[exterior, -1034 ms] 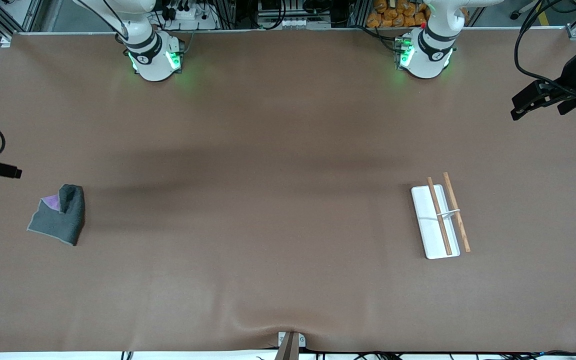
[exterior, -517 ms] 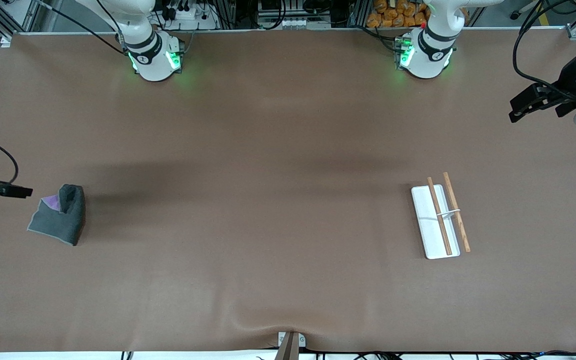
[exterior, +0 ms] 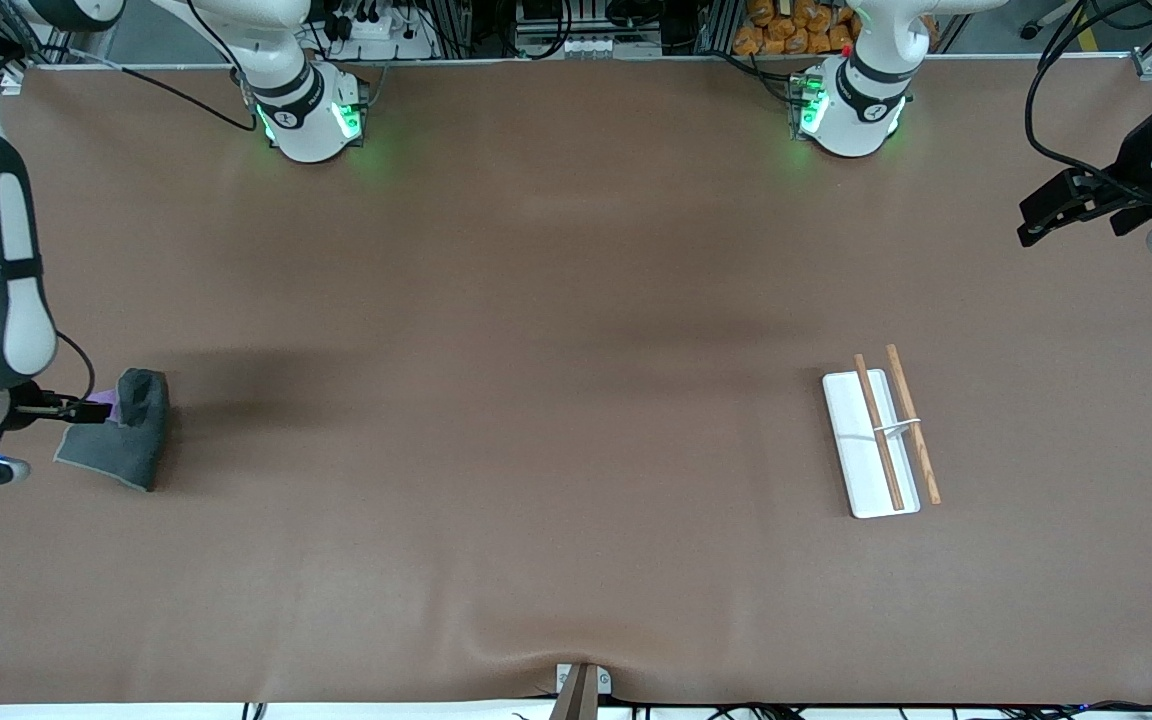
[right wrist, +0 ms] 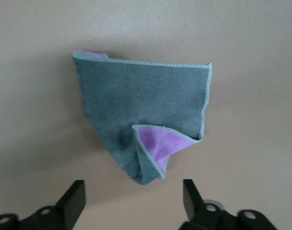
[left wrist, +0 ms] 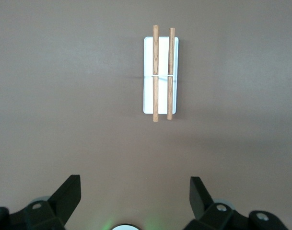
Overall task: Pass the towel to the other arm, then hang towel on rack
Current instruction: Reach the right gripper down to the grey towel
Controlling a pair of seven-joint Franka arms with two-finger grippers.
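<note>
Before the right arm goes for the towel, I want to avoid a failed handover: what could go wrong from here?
1. The towel lies crumpled with a folded-up purple corner; the right gripper, jaws open over it, might pinch only that flap and lose it.
2. A bunched grab could leave the left gripper, waiting open toward its end of the table, little free cloth to take.
3. The rack has thin rods; the floppy towel may slide off.

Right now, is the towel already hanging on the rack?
No, the towel lies crumpled on the table at the right arm's end, apart from the rack at the left arm's end.
</note>
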